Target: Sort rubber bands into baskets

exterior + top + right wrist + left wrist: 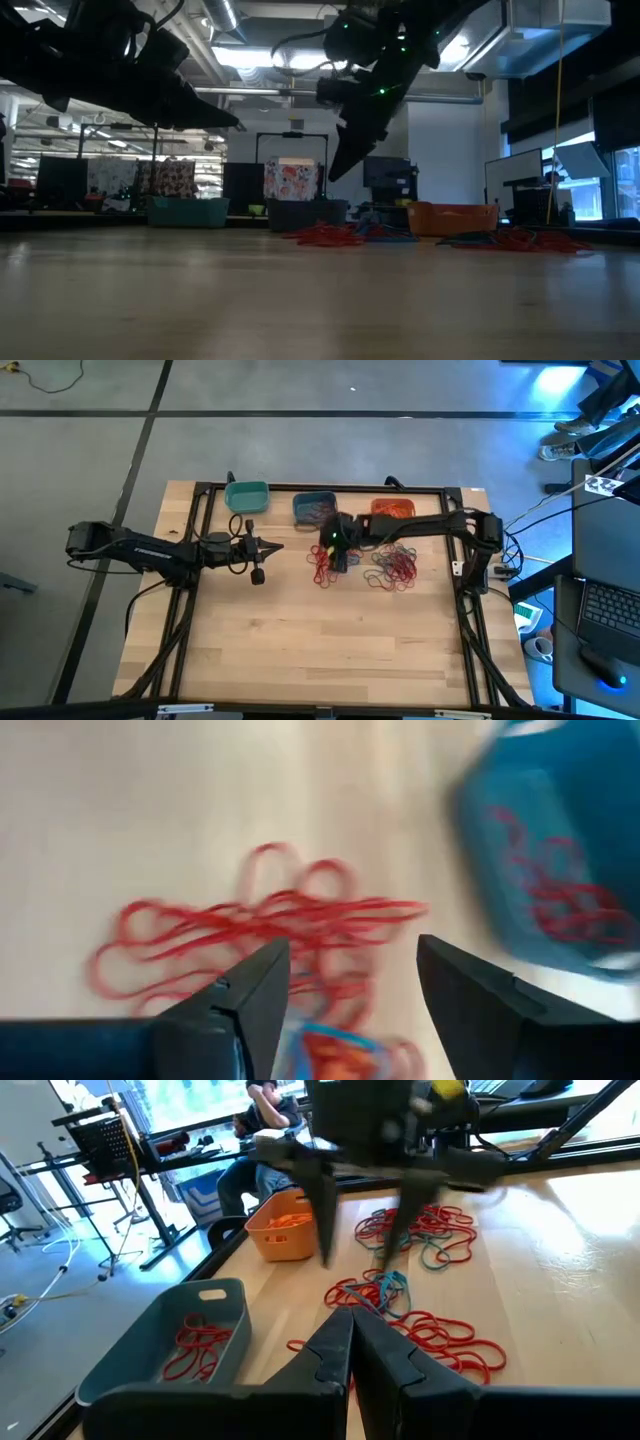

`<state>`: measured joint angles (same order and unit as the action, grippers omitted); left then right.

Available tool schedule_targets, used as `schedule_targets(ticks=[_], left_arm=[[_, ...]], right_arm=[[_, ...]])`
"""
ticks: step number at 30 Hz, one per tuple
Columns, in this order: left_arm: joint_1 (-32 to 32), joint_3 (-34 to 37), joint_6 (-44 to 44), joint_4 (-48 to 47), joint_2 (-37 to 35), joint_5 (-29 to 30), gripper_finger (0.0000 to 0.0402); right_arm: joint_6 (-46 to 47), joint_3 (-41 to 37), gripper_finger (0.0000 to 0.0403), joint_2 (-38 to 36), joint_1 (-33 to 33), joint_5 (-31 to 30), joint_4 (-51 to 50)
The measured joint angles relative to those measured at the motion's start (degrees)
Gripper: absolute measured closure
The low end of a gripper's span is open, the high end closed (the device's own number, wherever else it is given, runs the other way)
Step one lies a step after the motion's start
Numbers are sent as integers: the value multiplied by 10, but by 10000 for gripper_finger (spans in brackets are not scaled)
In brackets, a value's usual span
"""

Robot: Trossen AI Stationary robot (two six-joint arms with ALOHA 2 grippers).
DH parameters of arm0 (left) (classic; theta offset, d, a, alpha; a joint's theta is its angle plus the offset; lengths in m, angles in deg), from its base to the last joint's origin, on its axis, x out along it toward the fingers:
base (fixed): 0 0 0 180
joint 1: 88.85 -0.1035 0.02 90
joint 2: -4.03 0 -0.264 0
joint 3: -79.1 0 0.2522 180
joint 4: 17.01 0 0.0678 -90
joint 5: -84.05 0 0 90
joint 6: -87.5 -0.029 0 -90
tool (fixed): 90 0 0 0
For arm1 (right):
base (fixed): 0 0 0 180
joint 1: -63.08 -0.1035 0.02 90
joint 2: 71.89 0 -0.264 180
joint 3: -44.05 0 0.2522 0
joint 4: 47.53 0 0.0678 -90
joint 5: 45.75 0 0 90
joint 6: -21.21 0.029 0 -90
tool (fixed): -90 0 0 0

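Rubber bands lie in two loose piles on the wooden table: mostly red ones [321,567] left of centre, and red mixed with blue ones [393,567] to their right. At the far edge stand three baskets: teal [247,496], slate blue [314,508] with red bands inside [195,1345], and orange [392,510] holding orange bands. My right gripper [352,970] is open and slants down over the left red pile [260,930], clear of the table, with nothing between its fingers. My left gripper [350,1350] is shut and empty, level above the table to the left of the piles.
A black frame [205,488] runs around the tabletop. Bare wood [320,640] fills the near half of the table. Beyond the far edge a person [262,1120] sits among stands and cables. A laptop [605,610] sits off the table's right side.
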<state>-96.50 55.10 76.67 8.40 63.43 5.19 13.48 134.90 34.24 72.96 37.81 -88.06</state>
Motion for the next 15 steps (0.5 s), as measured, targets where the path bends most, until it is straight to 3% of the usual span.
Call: schedule_targets(ticks=[7, 12, 15], left_arm=[[0, 0, 0, 0, 0, 0, 396], [0, 0, 0, 0, 0, 0, 396], [0, 0, 0, 0, 0, 0, 396]], right_arm=[[19, -1, 182, 49, -18, -31, 66], [45, -1, 182, 79, -12, -103, 86], [62, -1, 182, 92, -11, -106, 99]])
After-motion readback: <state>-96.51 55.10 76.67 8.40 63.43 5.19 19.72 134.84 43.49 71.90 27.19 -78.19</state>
